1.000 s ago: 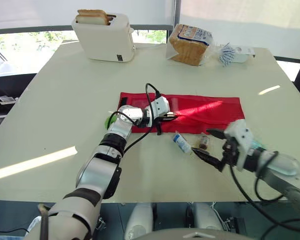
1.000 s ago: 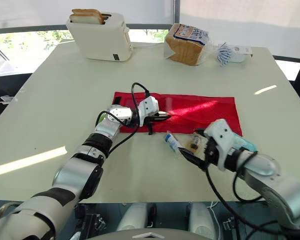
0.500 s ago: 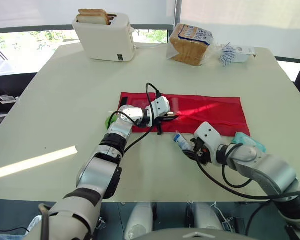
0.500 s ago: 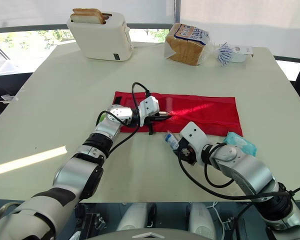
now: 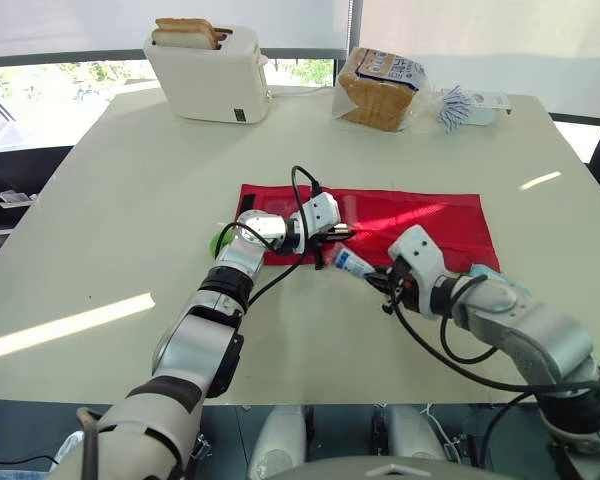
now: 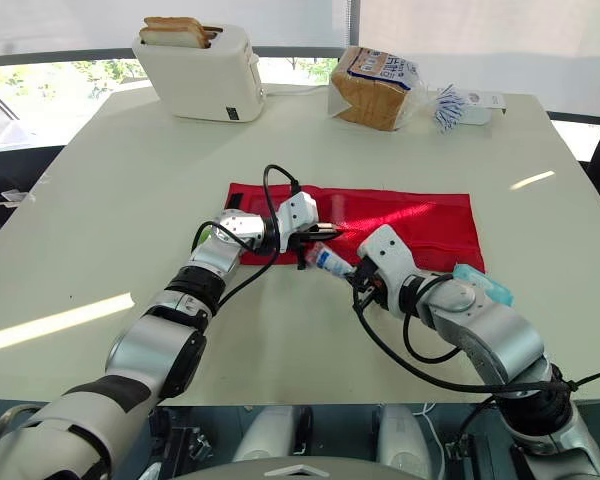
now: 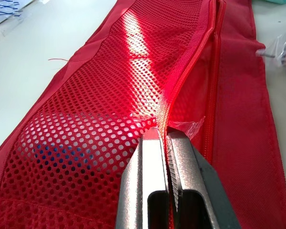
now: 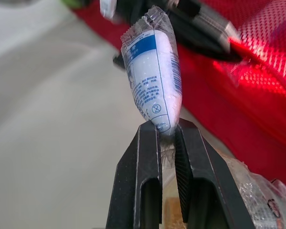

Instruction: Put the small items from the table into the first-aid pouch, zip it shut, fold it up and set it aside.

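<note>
Up it comes: the right gripper point(image 8: 167, 131) has lifted the small white-and-blue wrapped tube point(image 8: 152, 81) and now clamps it just at the near edge of the flat red mesh first-aid pouch point(image 5: 420, 215), whose opening the left gripper point(image 7: 163, 136) keeps pinched.

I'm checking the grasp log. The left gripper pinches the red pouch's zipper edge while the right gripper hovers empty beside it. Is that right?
Not quite. The right gripper is not empty: its jaws are shut on a white-and-blue tube beside the red pouch, as the right wrist view shows. The left gripper does pinch the pouch's zipper edge.
</note>
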Robot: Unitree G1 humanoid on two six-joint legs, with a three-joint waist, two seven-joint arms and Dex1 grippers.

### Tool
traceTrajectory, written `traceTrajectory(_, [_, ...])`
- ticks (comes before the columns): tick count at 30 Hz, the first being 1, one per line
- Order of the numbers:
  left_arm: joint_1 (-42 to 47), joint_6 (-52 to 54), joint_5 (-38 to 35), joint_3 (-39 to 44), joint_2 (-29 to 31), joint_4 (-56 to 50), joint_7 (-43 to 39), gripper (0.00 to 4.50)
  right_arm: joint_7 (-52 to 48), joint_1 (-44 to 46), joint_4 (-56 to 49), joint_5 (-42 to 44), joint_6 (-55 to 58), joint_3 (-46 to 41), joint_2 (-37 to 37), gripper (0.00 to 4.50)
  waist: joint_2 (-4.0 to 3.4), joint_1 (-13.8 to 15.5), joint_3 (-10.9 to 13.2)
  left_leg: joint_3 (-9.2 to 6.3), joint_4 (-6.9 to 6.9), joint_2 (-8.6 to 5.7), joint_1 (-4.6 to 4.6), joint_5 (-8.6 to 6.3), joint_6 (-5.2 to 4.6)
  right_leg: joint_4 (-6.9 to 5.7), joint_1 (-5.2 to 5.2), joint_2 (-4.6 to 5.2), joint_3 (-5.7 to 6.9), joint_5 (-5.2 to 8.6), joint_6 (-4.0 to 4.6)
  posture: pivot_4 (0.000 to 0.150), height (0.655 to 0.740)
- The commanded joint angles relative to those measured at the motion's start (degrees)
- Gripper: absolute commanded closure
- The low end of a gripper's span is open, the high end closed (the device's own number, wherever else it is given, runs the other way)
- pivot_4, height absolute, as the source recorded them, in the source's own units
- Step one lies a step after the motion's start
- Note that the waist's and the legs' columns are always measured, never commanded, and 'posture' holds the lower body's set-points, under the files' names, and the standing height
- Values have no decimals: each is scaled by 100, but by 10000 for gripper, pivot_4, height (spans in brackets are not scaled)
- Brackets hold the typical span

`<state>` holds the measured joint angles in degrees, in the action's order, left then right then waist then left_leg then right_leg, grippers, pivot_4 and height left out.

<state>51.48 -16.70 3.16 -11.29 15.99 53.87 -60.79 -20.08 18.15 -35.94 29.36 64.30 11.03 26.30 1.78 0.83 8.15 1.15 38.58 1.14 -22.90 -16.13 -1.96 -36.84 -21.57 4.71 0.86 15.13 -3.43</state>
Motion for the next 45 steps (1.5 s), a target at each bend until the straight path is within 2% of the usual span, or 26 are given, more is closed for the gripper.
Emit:
traceTrajectory(1, [114,-24,-20,31,-7,-111,21,45000,-169,-268,-265,8,32,-173,379,44640,0,4,0,0,0,-3,-1,0,0,1,0,2,0,0,0,1500,7400])
traceTrajectory(7, [114,-35,-13,33,28,-105,12,45000,-686,-942,-515,-11,-132,-401,1454,44640,-2,-9,1,0,-1,-1,-1,-2,-3,2,-1,2,0,0,0,1500,7400])
traceTrajectory(13, [82,-32,-15,30,47,-132,-1,45000,-1095,-1455,-568,-53,-563,-806,2036,44640,-1,-12,1,0,0,-1,0,-3,-4,2,1,1,-1,0,0,1500,7400])
traceTrajectory(15, [81,-32,-10,23,45,-128,-7,45000,-1205,-1548,-571,-82,-698,-777,2131,35847,-1,-12,1,0,0,-1,0,-3,-4,2,1,1,-1,0,0,1500,7400])
traceTrajectory(16, [84,-32,-9,21,43,-125,-11,45000,-1235,-1564,-594,-50,-702,-767,2136,34721,-1,-13,1,-1,0,-1,0,-3,-4,2,0,1,-1,0,0,1500,7400])
traceTrajectory(18, [92,-38,-5,18,42,-116,-14,45000,-1227,-1483,-670,41,-671,-741,2039,26735,-1,-13,1,0,0,0,0,-3,-4,2,0,0,-1,0,0,1500,7400])
traceTrajectory(26, [98,-39,-1,17,35,-107,-5,45000,-1139,-1100,-839,142,-489,-473,1767,26735,-1,-6,1,-1,0,0,0,-2,-4,2,0,0,-1,0,0,1500,7400])
traceTrajectory(30, [106,-33,2,24,50,-104,5,45000,-1120,-1113,-709,-243,-543,-118,2026,26735,-1,-7,1,1,0,-1,0,-2,-4,3,0,2,-1,0,0,1500,7400])
traceTrajectory(39, [102,-30,3,25,55,-108,11,45000,-1184,-1161,-771,-288,-474,-116,2168,26735,-1,-10,1,0,0,-1,0,-2,-3,2,0,1,-1,0,0,1500,7400])
traceTrajectory(42, [98,-35,1,21,45,-108,6,45000,-1107,-1128,-778,-253,-431,-201,2043,34880,-1,-11,1,0,0,0,0,-2,-3,2,0,1,-1,0,0,1500,7400])
traceTrajectory(44, [104,-37,0,23,44,-98,5,45000,-1116,-1073,-829,-106,-390,-328,1923,44329,-1,-12,1,0,0,0,0,-2,-3,2,0,1,-1,0,0,1500,7400])
traceTrajectory(45, [100,-38,-2,24,45,-100,4,45000,-1118,-1053,-868,35,-347,-433,1808,44710,-1,-12,1,0,0,0,0,-2,-3,2,0,1,-1,0,0,1500,7400])
